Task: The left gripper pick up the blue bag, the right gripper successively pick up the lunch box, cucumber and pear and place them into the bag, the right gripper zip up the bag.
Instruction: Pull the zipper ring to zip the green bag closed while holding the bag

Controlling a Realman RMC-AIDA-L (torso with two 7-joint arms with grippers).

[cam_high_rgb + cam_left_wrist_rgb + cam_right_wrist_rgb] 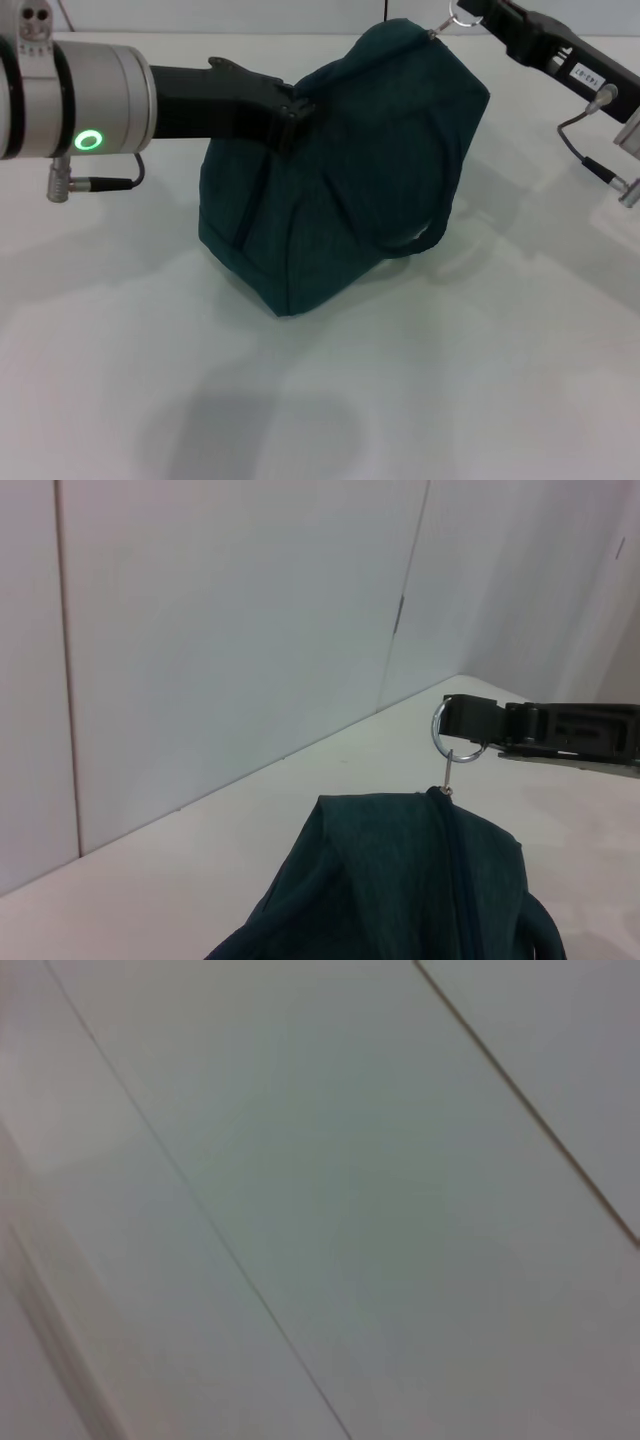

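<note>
The right gripper [458,720] pinches the metal ring [452,732] of the zipper at the far top corner of the blue bag [340,170]. A steady pull along the zipper line looks best, keeping the ring from slipping. The left gripper [292,118] clamps the bag's near side, bracing it above the table [400,400]. The bag appears zipped; its contents are hidden.

A plain white table [420,400] lies empty beneath the blue bag [350,190], which both grippers hold above it.
</note>
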